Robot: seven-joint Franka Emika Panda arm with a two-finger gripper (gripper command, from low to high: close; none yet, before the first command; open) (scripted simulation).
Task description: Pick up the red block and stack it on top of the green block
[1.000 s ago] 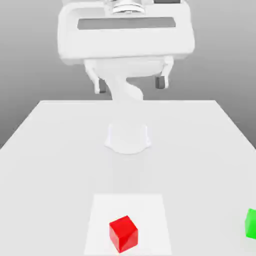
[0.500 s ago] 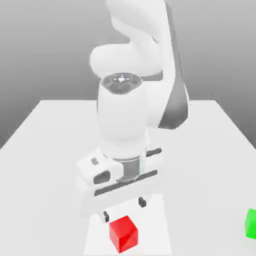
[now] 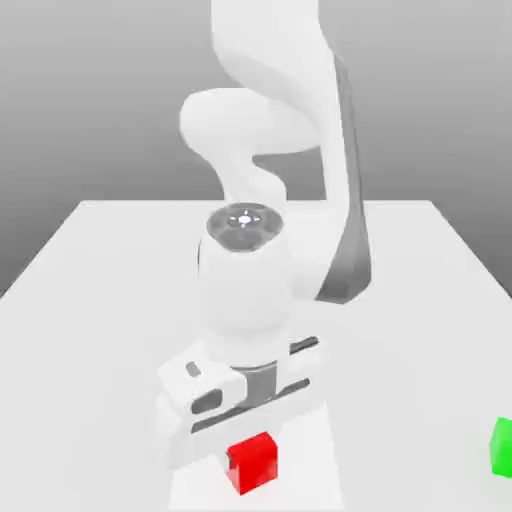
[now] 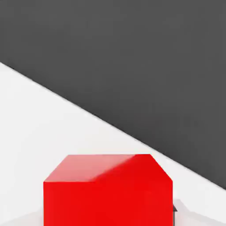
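Evidently, the fingers [image 3: 230,461] are clamped on the red block [image 3: 254,464]. That grip should leave its underside free for stacking.

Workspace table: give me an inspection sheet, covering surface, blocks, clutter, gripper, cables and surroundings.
Surface: pale table, with a whiter square near the red block.
Job's things: red block in the grip, not stacked; green block at the exterior view's right, partly cut off by the picture edge.
Clutter: nothing seen.
Gripper: fingers shut on the red block.
Cables: nothing seen.
Surroundings: plain grey backdrop beyond the table.
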